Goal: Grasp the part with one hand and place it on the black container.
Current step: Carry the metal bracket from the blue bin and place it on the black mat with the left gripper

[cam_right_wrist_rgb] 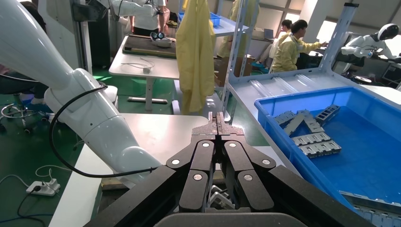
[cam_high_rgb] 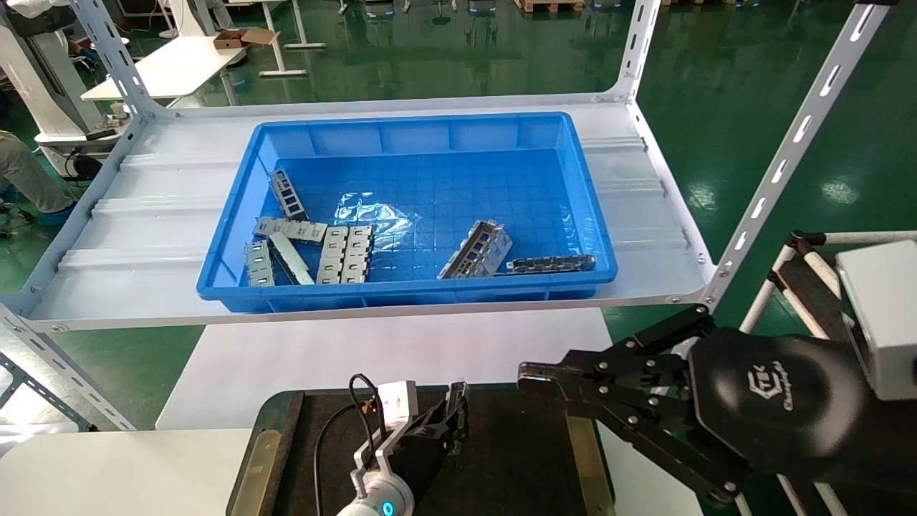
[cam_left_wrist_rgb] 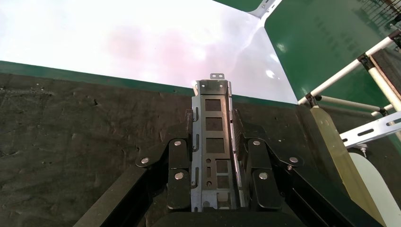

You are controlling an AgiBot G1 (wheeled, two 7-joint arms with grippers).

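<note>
The part (cam_left_wrist_rgb: 213, 124), a narrow silver-grey channel bracket with a row of rectangular cutouts, sits lengthwise between the fingers of my left gripper (cam_left_wrist_rgb: 213, 142), which is shut on its raised side edges. It is held low over the black container (cam_left_wrist_rgb: 71, 142), near that tray's far edge. In the head view my left gripper (cam_high_rgb: 453, 410) is at the bottom centre over the black container (cam_high_rgb: 516, 459), and the part is mostly hidden there. My right gripper (cam_high_rgb: 526, 374) hovers shut and empty over the tray's right side; its fingertips (cam_right_wrist_rgb: 217, 118) press together.
A blue plastic bin (cam_high_rgb: 430, 129) with several other metal brackets (cam_high_rgb: 476, 249) stands on the white shelf (cam_high_rgb: 143, 236) beyond the tray. Brass-coloured strips (cam_high_rgb: 584, 451) run along the tray's sides. Slotted shelf uprights (cam_high_rgb: 781, 165) rise at the right.
</note>
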